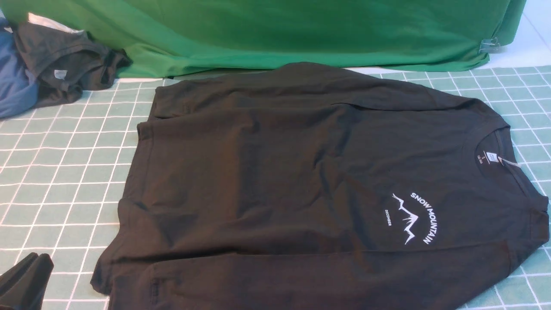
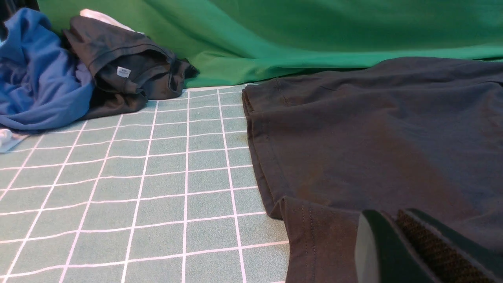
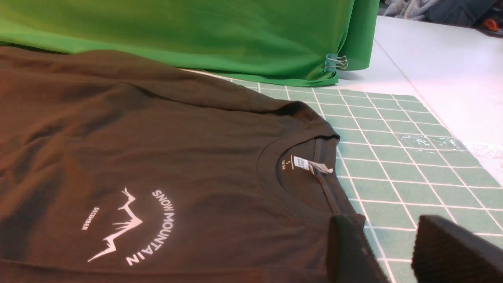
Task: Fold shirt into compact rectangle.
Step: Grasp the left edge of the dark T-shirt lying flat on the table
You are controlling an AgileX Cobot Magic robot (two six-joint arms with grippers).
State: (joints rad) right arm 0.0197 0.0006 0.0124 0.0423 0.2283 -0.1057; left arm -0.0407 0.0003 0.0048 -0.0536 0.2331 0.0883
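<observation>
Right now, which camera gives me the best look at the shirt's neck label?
The right wrist view: the neck label sits close and unobstructed inside the shirt collar. The front view shows the label small and far off. The left wrist view shows only the hem end.

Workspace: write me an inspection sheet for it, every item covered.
Surface: green grid mat, flat; a taped patch at its right edge.
Job's things: shirt spread out, print up, collar toward the robot's right, wrinkled, not yet a compact rectangle.
Clutter: dark grey garment and blue cloth bunched at the far left.
Grippers: left gripper shut, empty, near the shirt's hem corner; right gripper open, empty, by the collar.
Cables: nothing seen.
Surroundings: green cloth behind, held by a binder clip; white tabletop beyond the mat.
</observation>
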